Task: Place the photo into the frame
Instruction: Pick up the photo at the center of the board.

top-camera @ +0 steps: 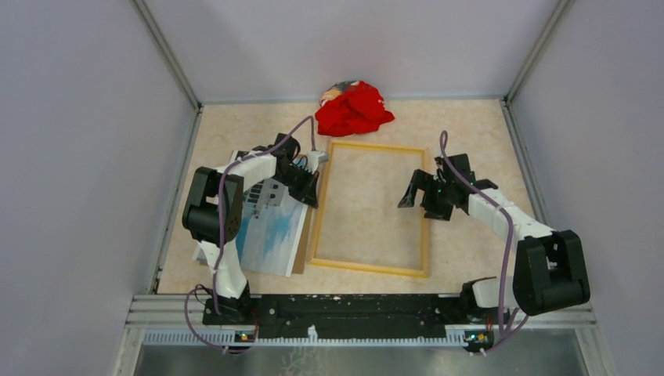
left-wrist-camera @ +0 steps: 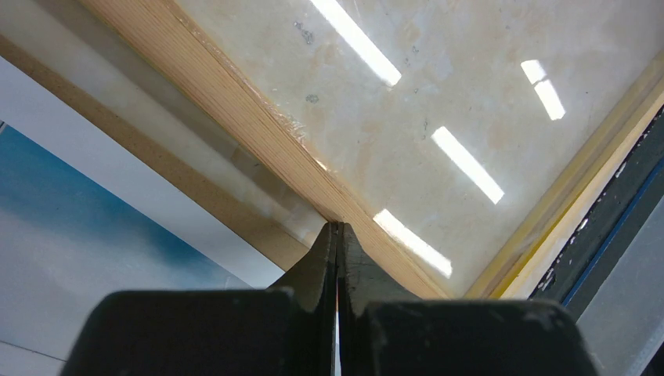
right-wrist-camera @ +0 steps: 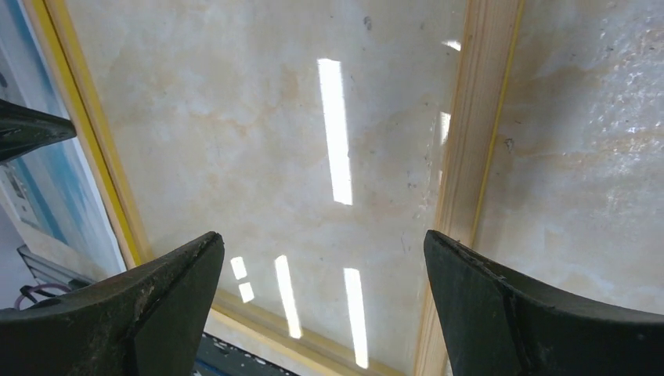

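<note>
Beside one frame (top-camera: 368,268) lies one photo (top-camera: 270,235).

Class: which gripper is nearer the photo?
Left. The left gripper sits just past the photo on the side facing the frame; the right gripper hangs over the frame's far side, well away.

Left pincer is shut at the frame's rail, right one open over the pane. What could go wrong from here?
1. The left pincer, tips against the frame, may shove it askew.
2. The right pincer hangs open over the pane; lowering could knock it.
3. The photo lies on the backing panel; a pinch might take both.
</note>
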Controlling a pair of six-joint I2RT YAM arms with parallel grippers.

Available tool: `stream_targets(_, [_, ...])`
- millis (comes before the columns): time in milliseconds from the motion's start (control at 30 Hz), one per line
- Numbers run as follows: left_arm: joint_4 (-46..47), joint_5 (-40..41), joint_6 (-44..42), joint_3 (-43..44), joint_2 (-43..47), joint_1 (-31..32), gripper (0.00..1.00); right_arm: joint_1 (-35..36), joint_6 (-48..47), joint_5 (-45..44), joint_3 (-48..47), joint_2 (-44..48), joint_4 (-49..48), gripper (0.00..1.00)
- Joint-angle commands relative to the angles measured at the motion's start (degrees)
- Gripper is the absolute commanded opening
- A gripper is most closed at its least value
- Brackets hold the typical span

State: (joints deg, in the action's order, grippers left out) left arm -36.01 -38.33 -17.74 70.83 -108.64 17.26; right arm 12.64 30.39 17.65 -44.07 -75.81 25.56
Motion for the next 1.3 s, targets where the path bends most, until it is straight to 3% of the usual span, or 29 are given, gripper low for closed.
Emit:
stream_targets(0, [0.5, 0.0, -1.2, -0.3, -0.4, 0.7, 0.0, 0.4, -1.0, -3.3, -3.2, -0.9, 0.0, 0.99])
stream_targets(467, [0.0, -0.1, -1.7, -0.4, 0.2, 0.7, 0.0, -3.8, -0.5, -6.2, -3.4, 1.5, 1.0, 0.99])
stream_targets(1033, [1.9, -3.3, 0.4, -1.0, -0.2, 3.7, 0.0, -15.3, 4.4, 6.7, -1.7, -8.5, -10.4, 0.99])
stream_targets(1267, [1.0, -3.7, 0.7, 3.0, -0.8, 3.9, 0.0, -15.3, 3.6, 0.1, -5.0, -2.2, -5.8, 0.99])
